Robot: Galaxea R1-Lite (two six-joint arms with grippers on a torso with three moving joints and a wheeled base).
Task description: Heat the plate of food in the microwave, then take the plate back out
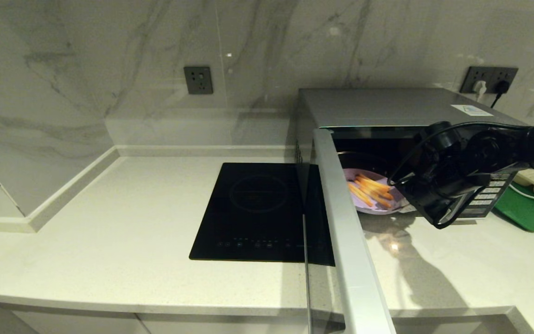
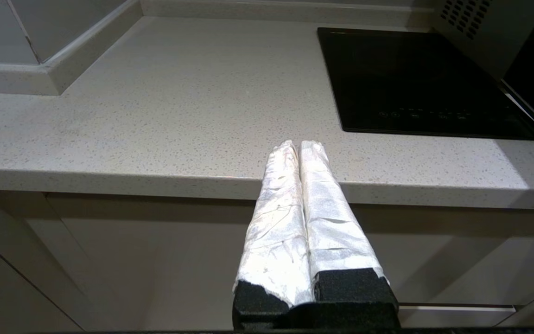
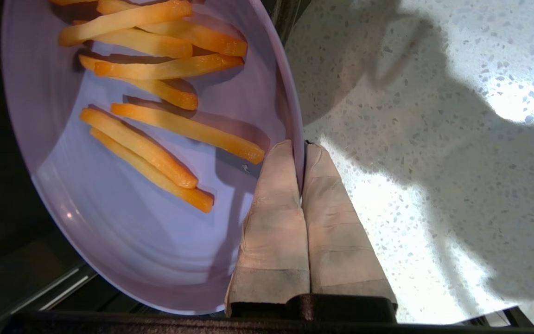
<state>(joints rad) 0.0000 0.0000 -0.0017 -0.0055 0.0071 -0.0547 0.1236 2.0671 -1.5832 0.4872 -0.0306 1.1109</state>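
Here we look down on a pale speckled stone countertop [image 1: 109, 222] set into a corner of grey-veined marble wall [image 1: 63, 69], with one socket [image 1: 198, 80] on the back wall and a second socket block [image 1: 488, 79], plugs in it, behind the microwave [image 1: 387, 109]. A flat black induction cooktop [image 1: 257, 208] is let into the counter just left of the microwave, and a green tray [image 1: 529, 211] lies at the far right edge.

The microwave is a silver box whose door [image 1: 346, 222] stands swung wide open toward us. The plate of food [image 1: 364, 202] is a small, round, pale lilac dish carrying thin orange-yellow sticks; it sits at the mouth of the cavity, partly over the front sill, though from the head we cannot tell whether it rests on anything.

The right wrist view shows what the head cannot: the right gripper [image 3: 302, 147] is clenched on the plate's rim, one taped finger over the inside and the other under the outside edge, with speckled counter beyond. In the head view the same gripper [image 1: 408, 204] is mostly hidden by its black arm.

Only the left wrist view shows the left gripper [image 2: 298, 146], its taped fingers pressed together on nothing, parked just in front of the counter's front edge, facing the counter
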